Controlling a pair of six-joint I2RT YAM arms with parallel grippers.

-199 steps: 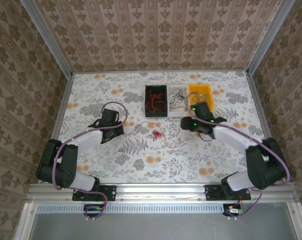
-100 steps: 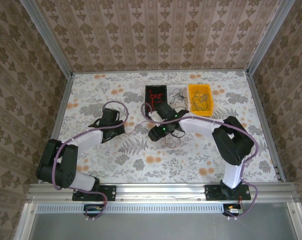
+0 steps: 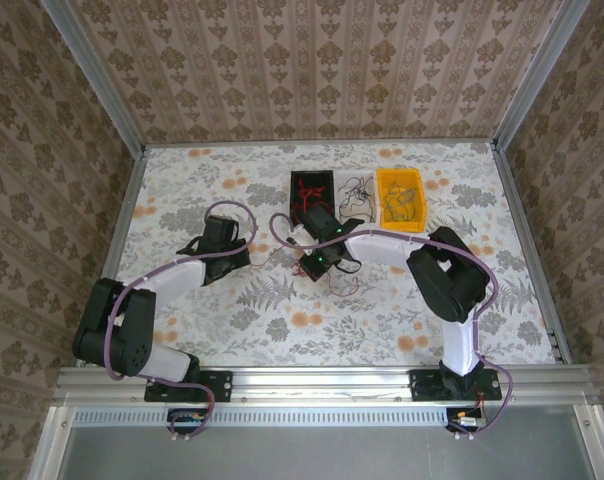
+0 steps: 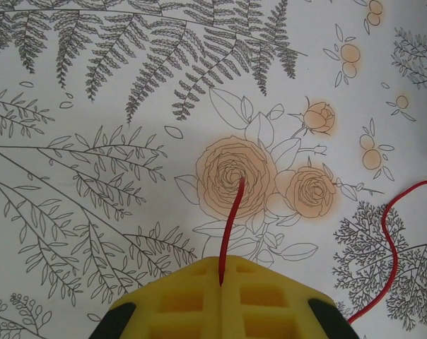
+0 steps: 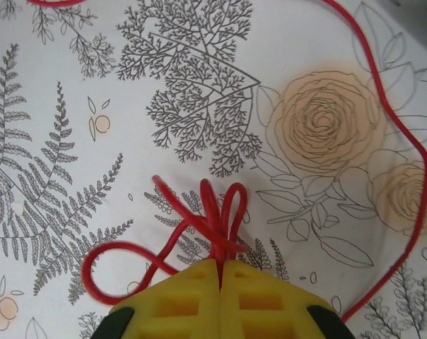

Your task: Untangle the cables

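The right gripper (image 5: 219, 267) is clamped tight, its yellow fingers (image 5: 171, 304) pinching a small knot (image 5: 212, 215) of red loops right at the tips. A wider loop (image 5: 100, 272) spills out to one side on the table (image 5: 72, 176), and a long red strand (image 5: 415, 162) curves off on the other. The left gripper (image 4: 221, 274) is likewise closed, with a single red wire (image 4: 232, 215) poking straight out from between its tips.

From above, both grippers sit low near the middle of the flowered table, well apart. The wire between them is too fine to say for sure that they hold the same one. More cables (image 3: 312, 198) lie in a black tray (image 3: 294, 190) at the back, beside a yellow tray (image 3: 378, 195).

The step looks like drawing the knot open. It is best to keep the left gripper as a fixed anchor and ease the right one away slowly and low, watching the loops. If they cinch tighter rather than slide, the right gripper should let go and take one loop alone.
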